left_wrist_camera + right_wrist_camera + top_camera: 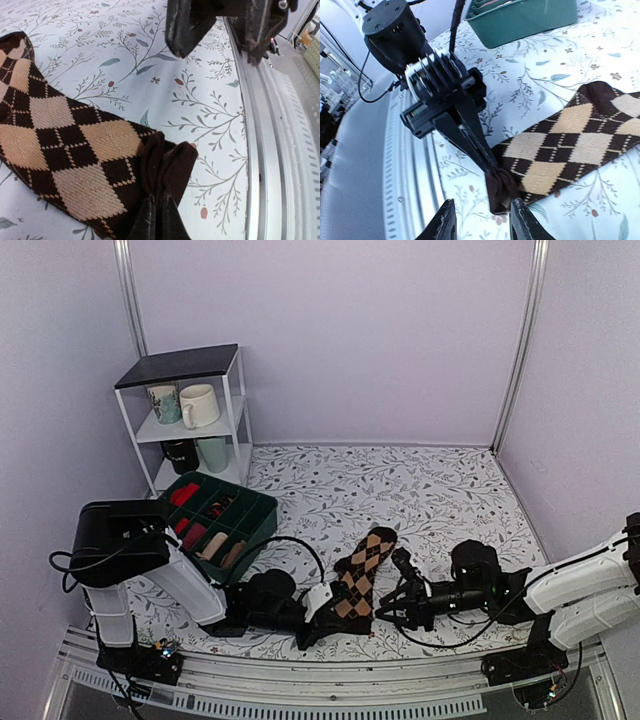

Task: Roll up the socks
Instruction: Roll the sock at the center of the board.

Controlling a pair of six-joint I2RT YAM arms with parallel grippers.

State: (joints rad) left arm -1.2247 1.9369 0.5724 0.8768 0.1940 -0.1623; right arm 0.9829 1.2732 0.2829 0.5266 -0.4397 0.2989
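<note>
Socks (362,575) flat; near end clamped in left pincer (492,167); right pincer (480,220) apart, beside.

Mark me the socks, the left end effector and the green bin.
socks (362,575): top external view, on the argyle middle.
left end effector (492,167): right wrist view, at the closed fingertips pinching the cuff.
green bin (250,540): top external view, on its near side wall.

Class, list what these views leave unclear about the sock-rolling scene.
- Left wrist view: where the left gripper ends and the cuff of the socks begins; dark on dark.
- Right wrist view: the socks' far end, cut off by the right edge.
- Top view: the contents of the green bin, too small.
- Every view: whether two socks lie stacked; the top layer hides it.
</note>
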